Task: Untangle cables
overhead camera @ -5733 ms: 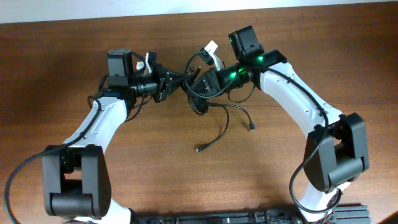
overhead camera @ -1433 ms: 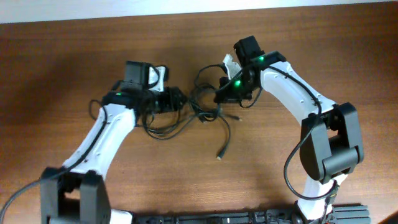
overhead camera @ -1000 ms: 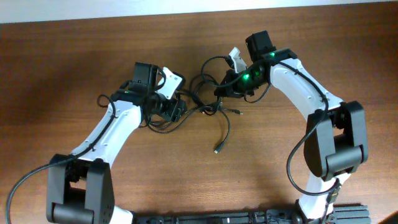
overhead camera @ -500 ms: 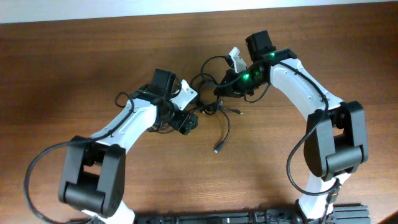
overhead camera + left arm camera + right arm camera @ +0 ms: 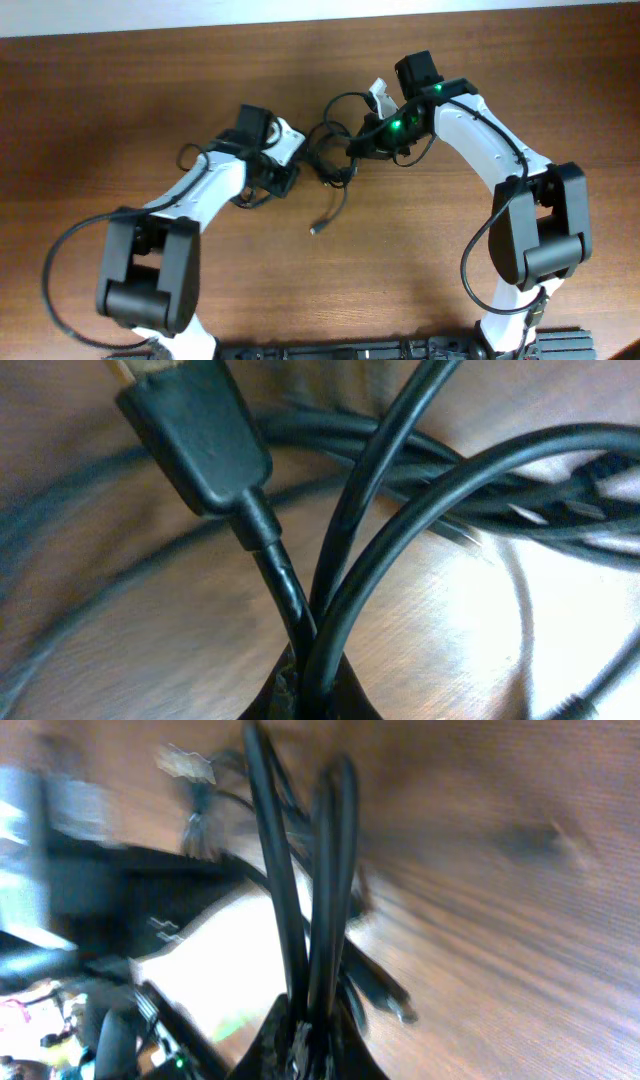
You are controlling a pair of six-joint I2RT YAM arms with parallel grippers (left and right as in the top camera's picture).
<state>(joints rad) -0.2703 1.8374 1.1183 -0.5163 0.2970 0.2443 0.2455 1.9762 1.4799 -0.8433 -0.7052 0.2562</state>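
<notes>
Seen from above, hard to tell the fingertips of the left gripper (image 5: 284,180) or the right gripper (image 5: 358,146): both lost among black housings and the knot of cables (image 5: 327,163) hanging between them; no counting strands from there. From the left wrist, much closer: fingers pinched shut on three strands converging at the bottom edge, only the very tips in frame; a black plug (image 5: 198,432) cut off at the top. From the right wrist, badly blurred: fingers closed tight on several upright strands, mostly out of frame. Only from above: one loose end (image 5: 316,229) trailing away from the knot, apart from both grippers.
</notes>
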